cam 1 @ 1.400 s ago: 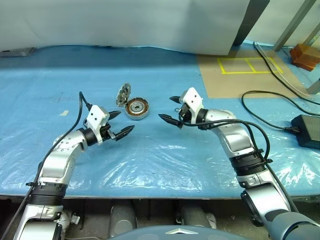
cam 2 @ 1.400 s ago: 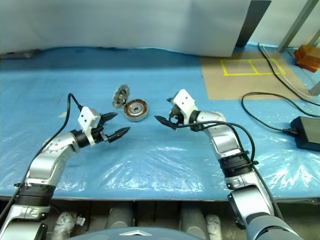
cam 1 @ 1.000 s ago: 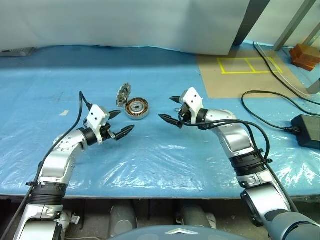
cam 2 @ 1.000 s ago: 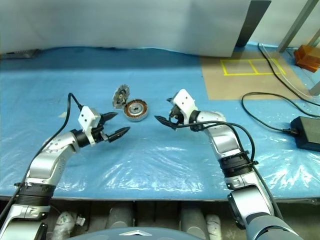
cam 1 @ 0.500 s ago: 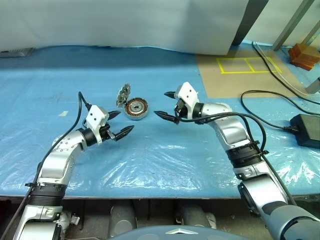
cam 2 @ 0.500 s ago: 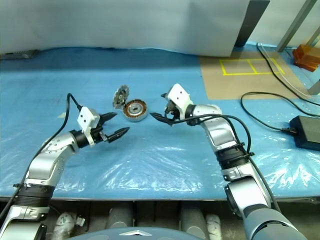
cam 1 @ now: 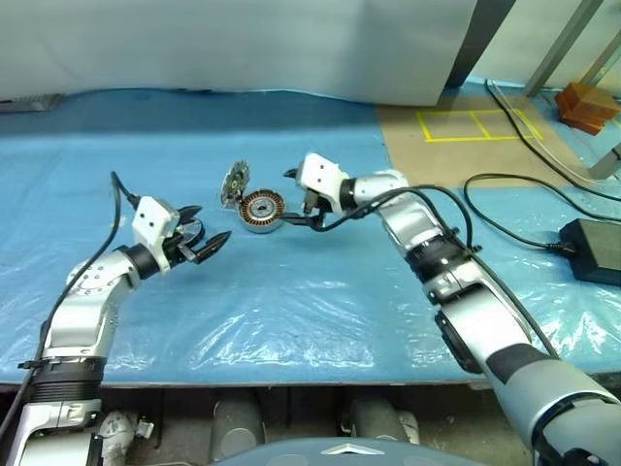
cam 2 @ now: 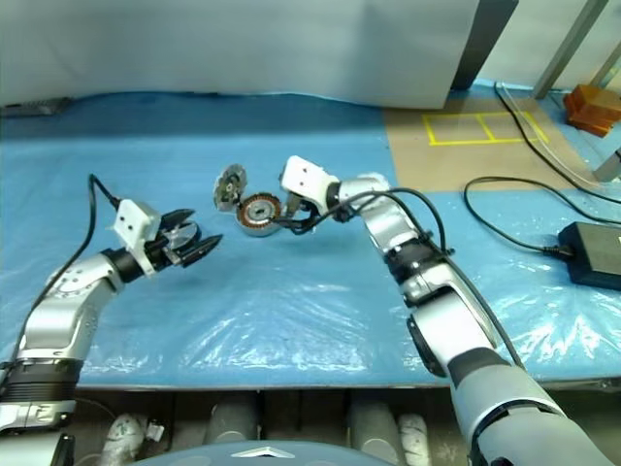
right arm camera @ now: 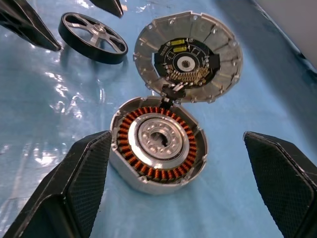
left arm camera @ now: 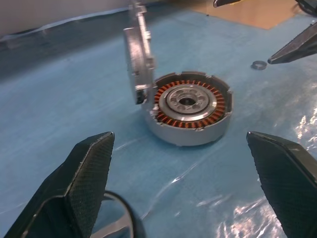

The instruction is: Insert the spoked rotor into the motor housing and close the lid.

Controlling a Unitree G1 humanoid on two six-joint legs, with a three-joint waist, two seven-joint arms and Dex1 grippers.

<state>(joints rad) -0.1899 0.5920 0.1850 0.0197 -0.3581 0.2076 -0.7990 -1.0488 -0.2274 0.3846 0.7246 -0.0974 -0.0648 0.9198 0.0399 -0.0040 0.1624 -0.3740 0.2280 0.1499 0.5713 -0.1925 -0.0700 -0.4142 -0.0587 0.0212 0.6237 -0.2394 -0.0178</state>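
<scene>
Spoked rotor [right arm camera: 93, 37], a black wheel-like ring, lay flat on the blue plastic sheet in the upper left of the right wrist view, near the left end effector's black fingertips. It looked rigid and smooth; I judged it fairly heavy for its size and slippery on the rim, so the spokes or the rim's edge seemed the safest hold.

The motor housing [cam 1: 262, 210] sat just above centre in the left eye view on the tabletop [cam 1: 320, 291], its copper windings ringing a metal hub. The hinged lid [cam 1: 236, 182] stood upright at its upper left, circuit face showing in the right wrist view; those windings and that board looked delicate.

The right end effector [cam 1: 299, 199] hovered just right of the housing, fingers wide apart and empty. The left end effector [cam 1: 200, 233] hung at centre left, also spread and empty.

Cables and a black power brick [cam 1: 592, 250] lay well apart at right. The raised lid stood nearest the insertion path.
</scene>
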